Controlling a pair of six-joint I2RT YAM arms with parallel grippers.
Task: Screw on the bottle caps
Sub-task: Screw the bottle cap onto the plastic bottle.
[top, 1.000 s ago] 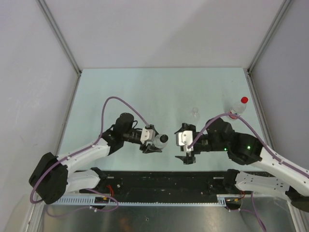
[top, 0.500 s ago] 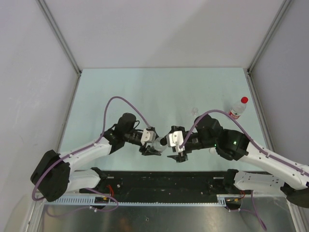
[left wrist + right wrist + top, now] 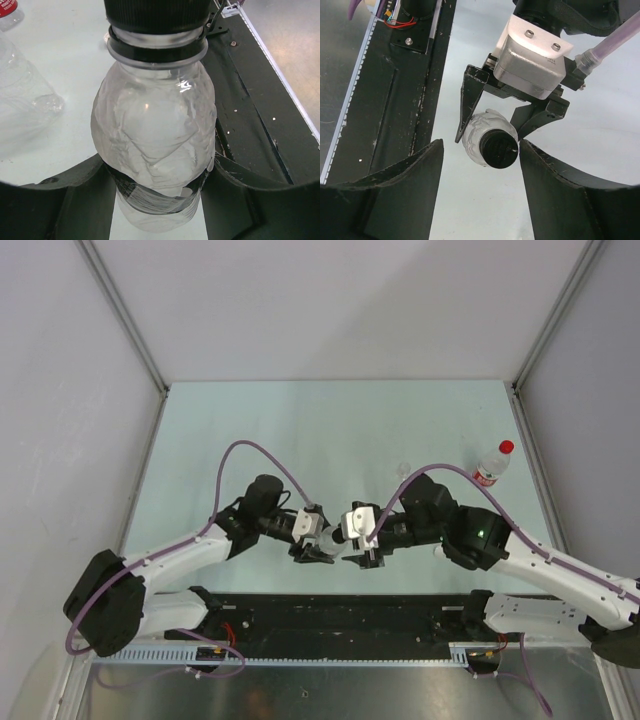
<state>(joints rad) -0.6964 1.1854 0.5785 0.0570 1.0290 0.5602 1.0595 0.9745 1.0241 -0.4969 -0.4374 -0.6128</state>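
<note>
Left gripper (image 3: 160,200) clamps thin, crumpled clear plastic bottle (image 3: 155,135) mid-body, roughly upright above pale table (image 3: 480,215); right gripper (image 3: 481,150) fingers (image 3: 555,200) open astride its black screw cap (image 3: 500,149); likely light, crushable, so pinch cap rim.

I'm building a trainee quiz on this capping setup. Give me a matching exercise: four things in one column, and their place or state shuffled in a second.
Things
1. black cap
2. red cap
3. left gripper
4. right gripper

Place or state
A. open, fingers flanking a cap without touching it
B. on the labelled bottle standing at the far right of the table
C. shut on the clear bottle
D. on that clear bottle's neck

Pairs: 1-D, 2-B, 3-C, 4-A
</note>
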